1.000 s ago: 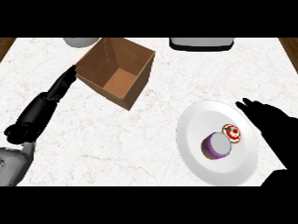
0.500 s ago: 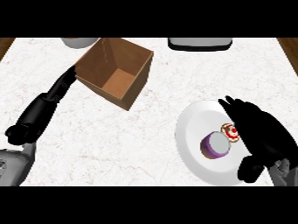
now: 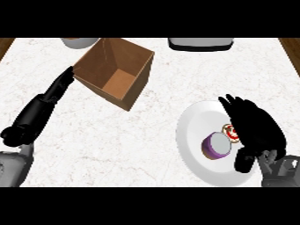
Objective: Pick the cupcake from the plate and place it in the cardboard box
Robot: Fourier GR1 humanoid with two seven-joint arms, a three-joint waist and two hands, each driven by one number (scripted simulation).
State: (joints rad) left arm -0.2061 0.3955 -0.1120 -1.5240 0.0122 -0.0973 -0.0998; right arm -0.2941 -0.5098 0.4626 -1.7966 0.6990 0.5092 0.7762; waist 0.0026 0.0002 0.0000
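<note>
The cupcake (image 3: 217, 145) lies tipped over on the white plate (image 3: 192, 125), purple cup down-left, red top pointing up-right. The right robot hand (image 3: 254, 128) is spread just beside it (hiding some top). The left robot hand (image 3: 42, 105), fingers straight, is beside the box (image 3: 116, 74).

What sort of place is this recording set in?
Most likely a kitchen counter: a white marbled countertop, a white plate carrying a cupcake, and a grey item at the far edge that may be kitchenware.
</note>
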